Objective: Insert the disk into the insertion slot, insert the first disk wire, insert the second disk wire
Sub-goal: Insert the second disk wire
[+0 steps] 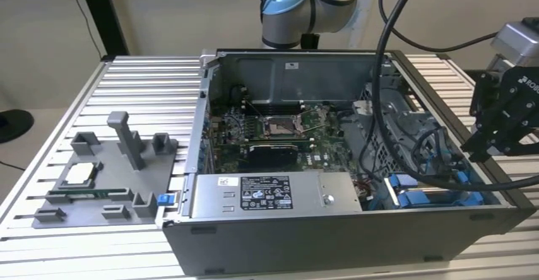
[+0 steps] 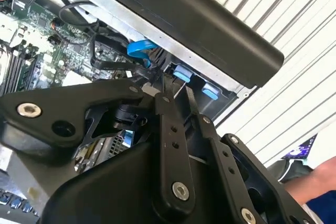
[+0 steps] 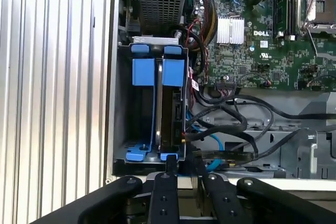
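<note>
The disk (image 3: 170, 114) stands on edge inside the insertion slot (image 3: 122, 103), held between blue rails and tabs (image 3: 143, 72). The exterior view shows the slot (image 1: 438, 198) in the case's near corner, on that view's right. My gripper (image 3: 185, 162) hovers just above the slot's outer end, over the case edge (image 1: 476, 151). Its fingers are drawn close together, with a narrow gap and nothing held between them (image 2: 177, 85). A blue flat cable (image 3: 215, 145) (image 2: 139, 48) and black wires (image 3: 231, 124) lie loose beside the slot. I cannot tell whether any is plugged into the disk.
A grey power-supply box (image 1: 278, 195) with a white label sits beside the slot, and the motherboard (image 1: 269, 128) lies behind it. A grey fixture tray (image 1: 101, 185) rests on the ribbed table at the exterior view's left. The arm's thick black cable (image 1: 383, 103) hangs across the case.
</note>
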Robot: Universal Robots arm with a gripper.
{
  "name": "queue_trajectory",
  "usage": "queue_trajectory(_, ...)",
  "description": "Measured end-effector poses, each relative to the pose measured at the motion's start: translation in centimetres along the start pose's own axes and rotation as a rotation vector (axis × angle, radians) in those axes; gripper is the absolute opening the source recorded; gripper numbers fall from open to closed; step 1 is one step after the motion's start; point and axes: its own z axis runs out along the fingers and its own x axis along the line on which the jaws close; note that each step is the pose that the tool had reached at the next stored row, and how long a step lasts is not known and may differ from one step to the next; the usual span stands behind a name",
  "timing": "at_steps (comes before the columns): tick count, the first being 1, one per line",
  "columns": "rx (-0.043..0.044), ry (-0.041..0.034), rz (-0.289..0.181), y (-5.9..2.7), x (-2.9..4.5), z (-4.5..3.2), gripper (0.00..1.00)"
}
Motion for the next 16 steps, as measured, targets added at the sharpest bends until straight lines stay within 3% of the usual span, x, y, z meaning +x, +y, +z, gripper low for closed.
queue_trajectory(1, 0.0, -0.0001, 0.0, -0.01, 0.0, 0.02, 0.0)
queue_trajectory(2, -0.0002, -0.0001, 0.0, -0.01, -0.01, 0.05, 1.0)
queue_trajectory(7, -0.0063, -0.0003, 0.0, -0.13, -0.3, 0.4, 1.0)
queue_trajectory(13, -0.0256, -0.0002, 0.001, -0.4, -0.65, 0.94, 1.0)
queue_trajectory(16, -0.0408, -0.0005, 0.002, -0.58, -0.65, 1.08, 1.0)
